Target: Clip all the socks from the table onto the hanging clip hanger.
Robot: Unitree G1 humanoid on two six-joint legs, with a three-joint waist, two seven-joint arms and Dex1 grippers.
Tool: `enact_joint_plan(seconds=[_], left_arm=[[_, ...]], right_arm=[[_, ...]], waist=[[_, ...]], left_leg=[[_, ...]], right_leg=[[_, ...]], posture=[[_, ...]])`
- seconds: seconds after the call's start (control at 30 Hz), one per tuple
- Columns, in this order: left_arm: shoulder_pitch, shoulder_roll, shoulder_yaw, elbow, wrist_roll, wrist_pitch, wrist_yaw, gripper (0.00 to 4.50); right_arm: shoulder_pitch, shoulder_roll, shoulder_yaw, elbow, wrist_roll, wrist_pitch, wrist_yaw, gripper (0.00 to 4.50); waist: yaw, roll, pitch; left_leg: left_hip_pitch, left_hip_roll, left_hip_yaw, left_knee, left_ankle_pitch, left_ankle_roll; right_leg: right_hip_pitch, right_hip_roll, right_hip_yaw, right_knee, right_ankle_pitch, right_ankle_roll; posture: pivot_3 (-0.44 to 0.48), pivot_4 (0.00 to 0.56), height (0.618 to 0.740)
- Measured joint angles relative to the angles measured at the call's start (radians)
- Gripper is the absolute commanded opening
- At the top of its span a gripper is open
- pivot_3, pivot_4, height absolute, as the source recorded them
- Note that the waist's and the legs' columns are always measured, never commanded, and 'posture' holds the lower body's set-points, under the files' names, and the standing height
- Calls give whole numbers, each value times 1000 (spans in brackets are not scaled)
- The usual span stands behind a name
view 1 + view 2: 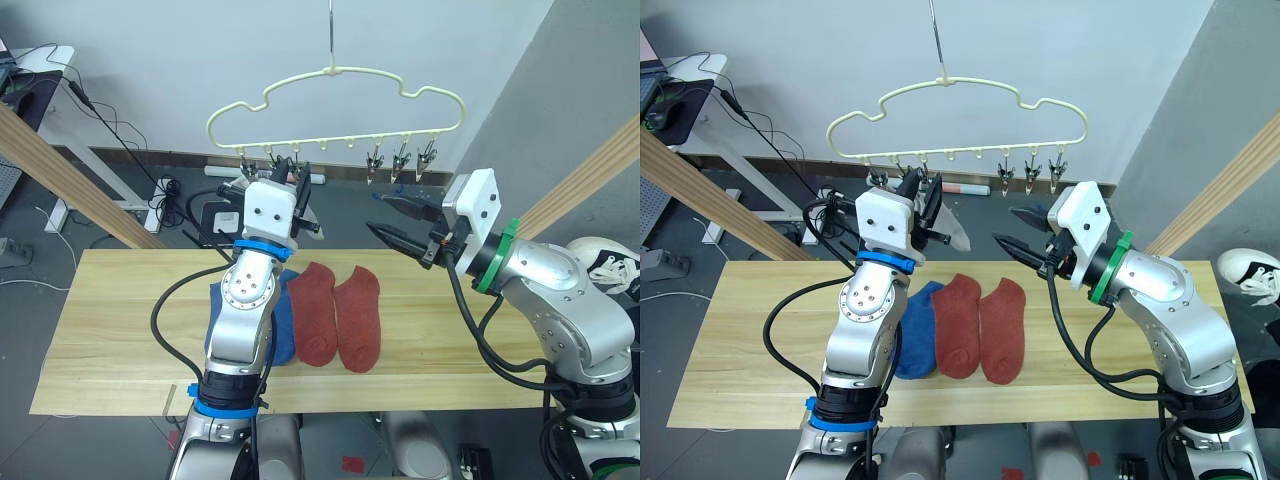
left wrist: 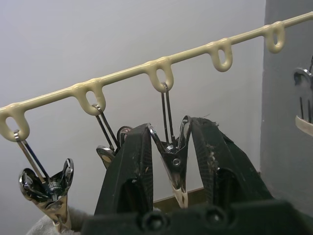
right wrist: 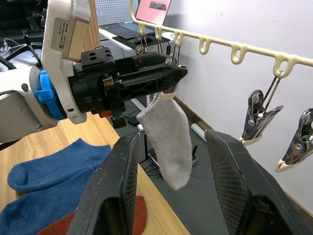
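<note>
The pale yellow clip hanger (image 1: 335, 71) hangs above the far edge of the table (image 1: 120, 330). My left gripper (image 1: 295, 165) is raised to its row of clips, shut on one metal clip (image 2: 173, 161) with a finger against each handle. A light grey sock (image 3: 168, 134) dangles just below those fingers. My right gripper (image 1: 373, 213) is open, level with the grey sock and a little to its right, holding nothing. Two rust red socks (image 1: 315, 310) (image 1: 358, 315) lie flat mid-table. Beside them are two blue socks (image 1: 285, 320), partly hidden by my left arm. Grey fabric (image 2: 44, 227) shows under the end clip.
Three free clips (image 1: 400, 160) hang on the hanger's right part. Slanted wooden poles (image 1: 70, 175) (image 1: 590, 180) flank the table. Cables and a power strip (image 1: 165, 190) lie on the floor behind it. A shoe (image 1: 610, 265) sits at the far right.
</note>
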Motion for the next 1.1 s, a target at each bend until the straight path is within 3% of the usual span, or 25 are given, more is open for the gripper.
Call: enact_joint_plan(seconds=[0.03, 0.23, 0.3, 0.53, 0.63, 0.77, 0.87, 1.1], left_arm=[[0, 0, 0, 0, 0, 0, 0, 1368], [-1, 0, 0, 0, -2, -4, -2, 256], [-1, 0, 1, 0, -5, -7, -5, 75], [-1, 4, 3, 0, -5, -17, -14, 54], [0, 17, 8, 0, -10, -17, -28, 54], [-1, 42, 26, -1, -47, -7, -67, 54], [-3, 59, 36, -3, -80, 10, -94, 54], [-7, 104, 54, -34, -142, 64, -161, 54]], right_arm=[[1, 0, 0, 0, 0, -1, 0, 2210], [3, 0, 1, 1, 0, -2, 0, 2210], [3, 0, 1, 0, 0, 1, 0, 2210], [3, -1, 7, 0, -2, 6, -2, 2210], [48, -55, 76, 9, -73, 7, -13, 2210], [147, -40, 195, 96, -180, 26, -76, 3414], [170, 44, 262, 168, -262, 21, -158, 4457], [166, 262, 335, 415, -403, -71, -323, 4469]], waist=[[0, 0, 0], [0, 0, 0], [0, 0, 0], [0, 0, 0], [2, 0, 0], [2, 0, 0], [-1, 0, 0], [1, 0, 0]], left_leg=[[0, 0, 0, 0, 0, 0], [0, 0, 0, 0, 0, 0], [0, 0, 0, 0, 0, 0], [0, 0, 0, 0, 0, 0], [0, 0, 0, 0, 0, 0], [0, 0, 0, 0, 0, 0], [0, 1, 0, 0, 0, 0], [0, 1, 0, 0, 0, 0]], right_leg=[[0, 0, 0, 0, 0, 0], [0, 0, 0, 0, 0, 0], [0, 0, 0, 0, 0, 0], [0, 0, 0, 0, 0, 0], [0, 0, 0, -1, 0, 0], [0, 0, 0, -1, 0, 0], [0, 0, 1, 0, 0, 0], [0, 1, 0, 0, 0, 1]], posture=[[-168, 358, 740], [-168, 357, 740], [-168, 357, 740], [-166, 355, 740], [-161, 357, 740], [-146, 363, 740], [-134, 365, 740], [-114, 367, 740]])
